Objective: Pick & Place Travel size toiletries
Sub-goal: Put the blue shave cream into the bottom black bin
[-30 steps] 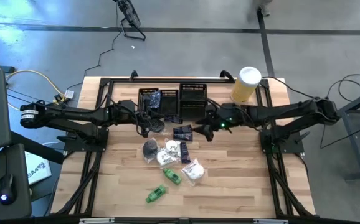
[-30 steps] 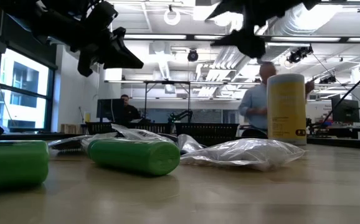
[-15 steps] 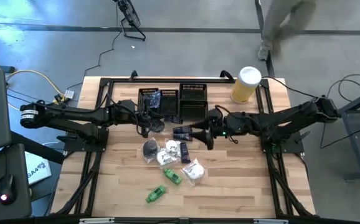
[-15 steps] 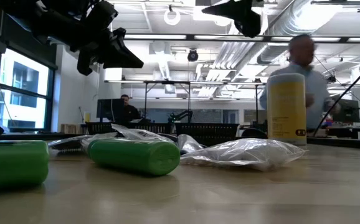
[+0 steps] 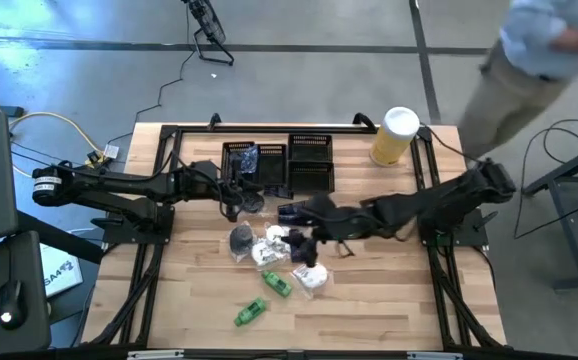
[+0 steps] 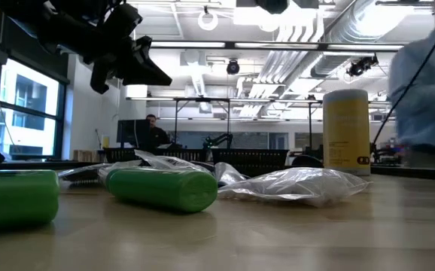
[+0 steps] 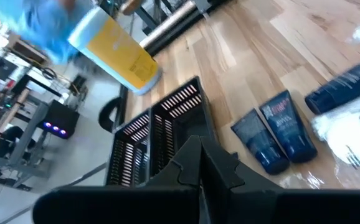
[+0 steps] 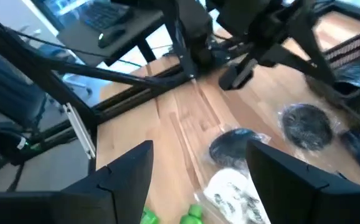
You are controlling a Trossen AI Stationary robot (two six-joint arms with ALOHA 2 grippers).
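Observation:
The toiletries lie in a loose pile mid-table: a round black piece [image 5: 241,238], white sachets [image 5: 269,247], green tubes [image 5: 276,284] and navy tubes [image 5: 291,212], with another dark packet in the left tray [image 5: 246,158]. My right gripper [image 5: 305,250] is open and hangs over the pile. In its wrist view [image 8: 208,180] a white sachet [image 8: 233,190] and a round black piece [image 8: 233,144] show between the fingers, well below them. My left gripper [image 5: 235,200] is shut and empty, hovering beside the trays; its closed tips [image 7: 198,149] point past the navy tubes [image 7: 273,134].
Four black mesh trays [image 5: 281,165] stand at the far side, and a yellow cylinder with a white lid [image 5: 393,135] at the far right corner. One green tube [image 5: 250,312] lies alone toward the near edge. A person [image 5: 544,50] passes beyond the table's far right.
My right gripper has swung from beside the trays toward the near edge and the table's left, and now hangs over the toiletry pile. The person behind the table has walked to the right. The toiletries have not moved.

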